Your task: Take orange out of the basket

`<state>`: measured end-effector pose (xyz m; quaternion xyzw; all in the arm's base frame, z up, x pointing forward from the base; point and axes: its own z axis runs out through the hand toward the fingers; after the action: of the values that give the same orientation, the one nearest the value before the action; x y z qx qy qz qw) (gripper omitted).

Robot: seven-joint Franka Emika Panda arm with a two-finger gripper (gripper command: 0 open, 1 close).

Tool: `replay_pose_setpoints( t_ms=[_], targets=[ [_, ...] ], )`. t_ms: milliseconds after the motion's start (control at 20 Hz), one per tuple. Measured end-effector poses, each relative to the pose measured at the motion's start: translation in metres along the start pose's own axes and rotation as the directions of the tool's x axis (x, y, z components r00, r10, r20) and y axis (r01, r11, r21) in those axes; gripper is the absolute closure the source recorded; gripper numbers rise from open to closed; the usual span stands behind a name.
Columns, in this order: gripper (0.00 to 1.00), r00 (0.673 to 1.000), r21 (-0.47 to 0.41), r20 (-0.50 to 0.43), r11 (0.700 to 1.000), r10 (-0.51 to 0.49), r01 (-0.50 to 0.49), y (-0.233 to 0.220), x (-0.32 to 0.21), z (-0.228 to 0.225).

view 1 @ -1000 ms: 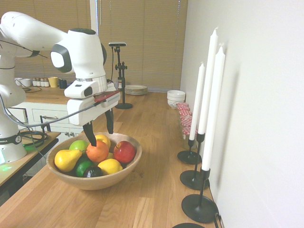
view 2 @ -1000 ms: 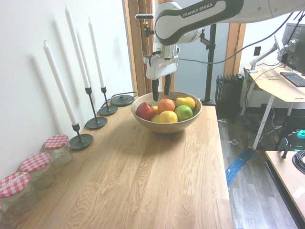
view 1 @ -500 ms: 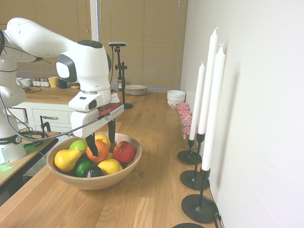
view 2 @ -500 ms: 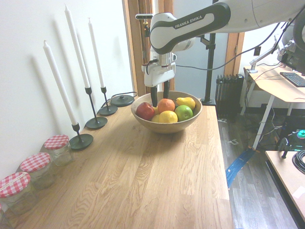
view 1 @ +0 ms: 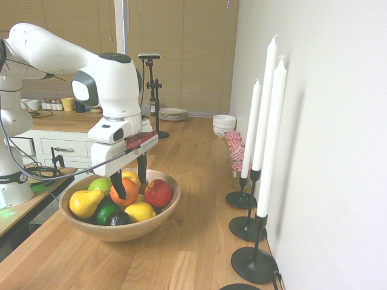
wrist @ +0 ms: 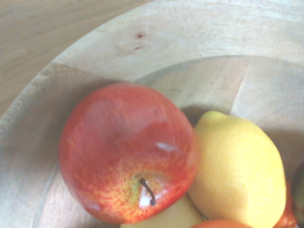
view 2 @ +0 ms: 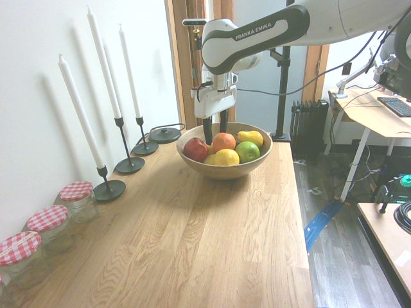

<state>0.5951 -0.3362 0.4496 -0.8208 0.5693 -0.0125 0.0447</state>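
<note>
The basket [view 1: 115, 234] is containing the fruit pile; the gripper [view 1: 130, 186] is holding its fingers apart at the basket's centre — presumably for straddling the orange [view 1: 124, 193], which is resting high among the basket's fruit

A red apple [view 1: 158, 193] shows its short stem in the wrist view, just beside a yellow lemon [view 1: 140, 211]. A yellow pear [view 1: 86, 203] and a green lime [view 1: 100, 185] lie near each other. On the worktop [view 1: 181, 241], three tall white candles [view 1: 270, 139] stand upright in black candle holders [view 1: 253, 264] along the wall. Glass jars [view 2: 50, 229] with red-and-white checked lids are lined up near them. Farther back are a stack of white bowls [view 1: 224, 124] and a stack of plates [view 1: 173, 114]. A yellow cup [view 1: 68, 104] stands beside small jars [view 1: 53, 105].
</note>
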Motion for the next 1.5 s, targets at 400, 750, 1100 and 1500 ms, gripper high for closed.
replay_pose_setpoints(
  t_ms=[400,750,1100,1500],
  targets=[
    [1.00,1.000,0.005,-0.006,1.000,-0.002,0.002,-0.001,0.000,0.000],
    [1.00,1.000,0.009,-0.011,1.000,-0.006,0.006,-0.003,-0.002,-0.002],
    [1.00,1.000,0.014,-0.016,1.000,-0.008,0.008,-0.005,-0.003,-0.004],
    [0.00,1.000,0.024,-0.024,1.000,-0.009,0.009,-0.004,-0.004,-0.013]
  ],
)
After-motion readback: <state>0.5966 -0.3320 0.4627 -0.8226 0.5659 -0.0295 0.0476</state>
